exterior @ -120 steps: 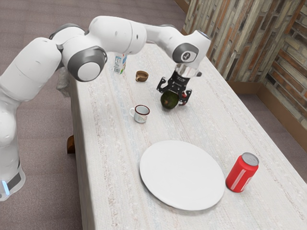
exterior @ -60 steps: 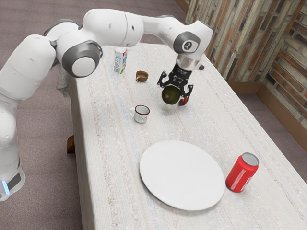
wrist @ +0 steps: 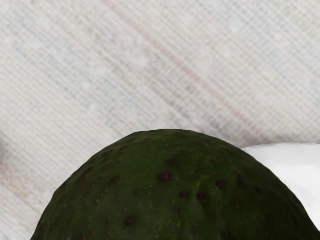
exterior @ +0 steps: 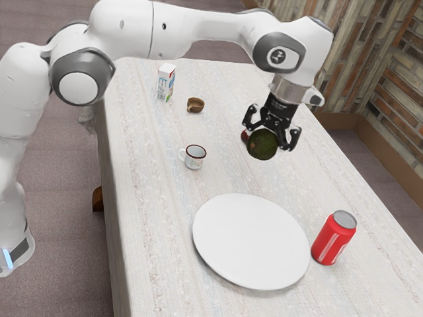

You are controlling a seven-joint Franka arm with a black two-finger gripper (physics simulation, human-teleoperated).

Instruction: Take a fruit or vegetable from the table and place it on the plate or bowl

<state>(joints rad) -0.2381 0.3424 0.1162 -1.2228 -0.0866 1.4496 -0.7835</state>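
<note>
The black fingers (exterior: 291, 137) press the dark green avocado (exterior: 262, 145) from two sides, so the gripper (exterior: 268, 140) holds it in the air over the table (exterior: 152, 198). In the wrist view its speckled skin (wrist: 175, 190) bulges just under the hand, with the rim of the white plate (wrist: 290, 165) beside it. In the exterior view, from the avocado, the plate (exterior: 251, 241) lies at 6 o'clock, the red can (exterior: 334, 238) at 5, the mug (exterior: 193, 156) at 9, and the brown bowl (exterior: 195, 104) and milk carton (exterior: 166, 82) at 10.
</note>
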